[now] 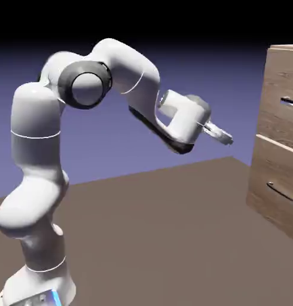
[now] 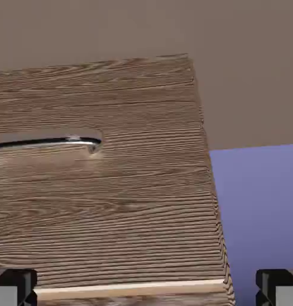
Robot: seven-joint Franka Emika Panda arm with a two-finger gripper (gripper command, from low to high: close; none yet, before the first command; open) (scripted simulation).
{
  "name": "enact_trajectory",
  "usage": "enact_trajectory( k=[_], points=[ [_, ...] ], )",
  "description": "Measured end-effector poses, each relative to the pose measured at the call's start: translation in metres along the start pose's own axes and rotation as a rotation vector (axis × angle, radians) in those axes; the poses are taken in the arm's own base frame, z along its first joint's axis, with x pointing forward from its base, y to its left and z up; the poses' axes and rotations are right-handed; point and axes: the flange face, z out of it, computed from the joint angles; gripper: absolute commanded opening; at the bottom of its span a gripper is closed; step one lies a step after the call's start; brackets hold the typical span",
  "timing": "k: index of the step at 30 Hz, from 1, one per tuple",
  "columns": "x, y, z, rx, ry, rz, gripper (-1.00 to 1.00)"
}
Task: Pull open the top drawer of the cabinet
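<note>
Exterior view shows one robot arm (image 1: 140, 77), one cabinet (image 1: 274, 155) and one brown surface (image 1: 143, 239) under them. On the cabinet I count two drawer fronts, one above the other, with one pale seam (image 1: 277, 145) between them, and two slim handles, one for each front. The top drawer (image 1: 279, 110) is at the exterior view's right, in the upper part of the cabinet, and its front looks closed; the picture's edge cuts it, and also its handle (image 1: 290, 102). The lower drawer (image 1: 271, 200) is directly below, with the second handle (image 1: 283, 192).

The cabinet stands near the far corner of the surface, at the exterior view's right. The arm rises at the left, and its gripper (image 1: 222, 135) is in the air, apart from the cabinet, between it and the arm's base (image 1: 38, 287).

In the hand view there are two fingers (image 2: 16, 287), spread wide from each other, with nothing pinched. This view shows one handle and one pale seam on the wood.

The surface is plain, matte and brown, with a straight far edge. Behind it, the room is only one plain blue-violet backdrop (image 1: 203, 72), which becomes black towards the top.
</note>
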Motion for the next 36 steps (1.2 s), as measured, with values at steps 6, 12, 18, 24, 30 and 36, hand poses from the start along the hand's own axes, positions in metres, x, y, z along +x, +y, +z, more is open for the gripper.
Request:
enact_trajectory(
  k=[6, 12, 18, 24, 30, 36],
  points=[
    [-0.024, 0.002, 0.019, -0.080, -0.075, -0.384, 0.00],
    [-0.061, -0.002, 0.035, -0.127, -0.203, -0.742, 0.00],
    [-0.113, -0.015, 0.047, -0.114, -0.373, -1.073, 0.00],
    [-0.177, -0.042, 0.053, -0.014, -0.564, -1.378, 0.00],
    [-0.195, -0.036, 0.074, -0.003, -0.578, -1.392, 0.00],
    [-0.201, -0.028, 0.097, -0.004, -0.577, -1.399, -1.00]
  ],
)
